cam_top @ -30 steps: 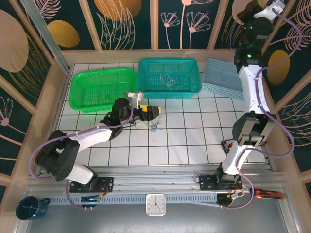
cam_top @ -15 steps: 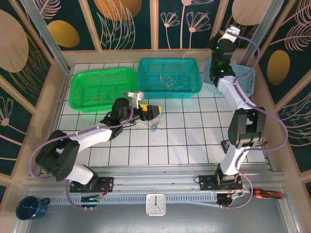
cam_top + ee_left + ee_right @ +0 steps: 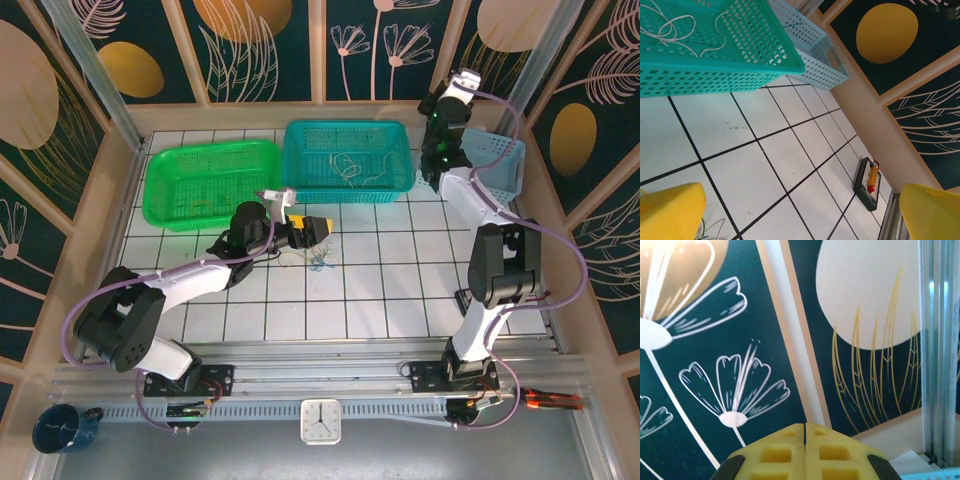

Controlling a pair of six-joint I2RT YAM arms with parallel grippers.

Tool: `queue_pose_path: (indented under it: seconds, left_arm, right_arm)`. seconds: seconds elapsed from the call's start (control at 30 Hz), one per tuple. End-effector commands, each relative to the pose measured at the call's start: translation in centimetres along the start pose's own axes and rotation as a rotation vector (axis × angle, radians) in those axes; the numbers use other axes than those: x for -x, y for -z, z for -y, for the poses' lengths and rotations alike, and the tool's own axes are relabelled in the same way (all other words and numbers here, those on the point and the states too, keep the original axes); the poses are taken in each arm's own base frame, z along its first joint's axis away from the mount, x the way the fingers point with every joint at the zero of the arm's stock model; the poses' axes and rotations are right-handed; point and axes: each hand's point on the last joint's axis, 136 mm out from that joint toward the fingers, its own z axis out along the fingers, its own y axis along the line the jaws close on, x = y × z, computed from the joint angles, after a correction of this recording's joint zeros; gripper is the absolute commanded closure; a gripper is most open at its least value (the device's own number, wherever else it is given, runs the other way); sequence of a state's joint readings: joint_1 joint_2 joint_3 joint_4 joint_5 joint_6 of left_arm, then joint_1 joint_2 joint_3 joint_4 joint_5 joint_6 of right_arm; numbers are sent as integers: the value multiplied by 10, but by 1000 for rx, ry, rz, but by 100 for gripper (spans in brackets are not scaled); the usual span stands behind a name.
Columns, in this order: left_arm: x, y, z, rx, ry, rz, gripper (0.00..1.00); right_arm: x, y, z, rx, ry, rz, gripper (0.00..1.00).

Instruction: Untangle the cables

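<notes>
- My left end effector [image 3: 312, 231] is wide open and holds nothing. Its two yellow fingers [image 3: 671, 210] stand far apart in the left wrist view.
- It hangs low over the middle of the white tiled counter [image 3: 400, 270].
- The cables [image 3: 312, 261] lie in a small thin tangle on the tiles, just near of that end effector. I can see white and light blue strands, and a few poke out by the left finger in the wrist view.
- One more white cable [image 3: 347, 167] lies in loose loops inside the teal basket [image 3: 345, 192], apart from the tangle.
- The teal basket stands just far of my left end effector, so its near wall is the closest thing in the way.
- A green basket [image 3: 160, 200] sits on its left, touching it. A light blue basket [image 3: 497, 160] sits on its right, at the far right of the counter.
- My right arm [image 3: 447, 130] reaches up over the left end of the light blue basket.
- My right end effector [image 3: 805, 452] is clenched, its yellow pads pressed together with nothing between them. It faces the painted flower wall.
- A small black thing with red and yellow bits [image 3: 465, 298] lies on the counter by the right wall, well apart from the tangle.
- A little clock [image 3: 320, 421] and a blue mug [image 3: 60, 428] sit near of the arm bases, off the tiles.
</notes>
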State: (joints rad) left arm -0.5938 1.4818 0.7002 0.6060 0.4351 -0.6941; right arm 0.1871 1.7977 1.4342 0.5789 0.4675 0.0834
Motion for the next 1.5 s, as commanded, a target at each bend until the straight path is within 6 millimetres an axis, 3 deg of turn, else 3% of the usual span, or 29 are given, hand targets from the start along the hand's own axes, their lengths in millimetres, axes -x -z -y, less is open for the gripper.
queue_pose_path:
  seconds: [0.0,0.37,0.57,0.73,1.0,1.2,1.47]
  left_arm:
    - [5,0,1,-21,6,20,1]
    - [2,-1,-3,-16,17,15,1]
    - [3,-2,-1,-23,27,23,1]
    - [4,2,-1,-25,40,41,1]
    - [9,9,2,-26,48,72,1]
    - [13,14,5,-30,52,105,1]
    - [18,21,8,-38,53,144,1]
  right_arm:
    - [20,7,11,-46,-33,85,100]
    - [-35,-12,74,-180,-20,-12,100]
    - [-87,-22,109,-227,-53,-175,100]
    - [-142,-30,131,-236,-126,-384,100]
    - [-214,-32,140,-191,-231,-717,100]
    - [-253,-25,134,-125,-272,-907,100]
    - [-274,-1,130,-88,-264,-1026,100]
